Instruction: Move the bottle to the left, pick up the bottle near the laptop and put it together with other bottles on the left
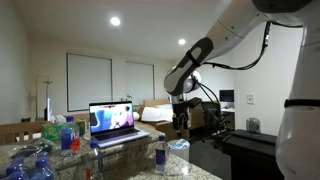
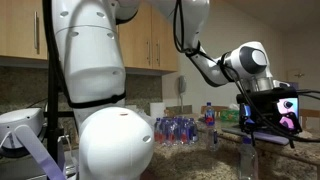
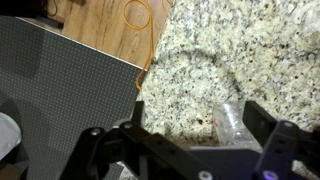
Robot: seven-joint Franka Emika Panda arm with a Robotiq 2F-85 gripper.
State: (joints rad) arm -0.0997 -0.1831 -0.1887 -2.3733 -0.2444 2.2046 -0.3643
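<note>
My gripper hangs open and empty over the granite counter, right of the open laptop. Just below it stand a clear bottle with a blue label and another clear bottle. In the wrist view the gripper is open, with a clear bottle standing on the counter below the fingers, nearer the right one and not gripped. Several bottles are grouped at the counter's left end. They also show in an exterior view as a cluster, away from the gripper.
A grey textured panel lies left of the gripper in the wrist view, with wood floor and an orange cable beyond the counter edge. A green container and a red item stand left of the laptop. A black desk is at the right.
</note>
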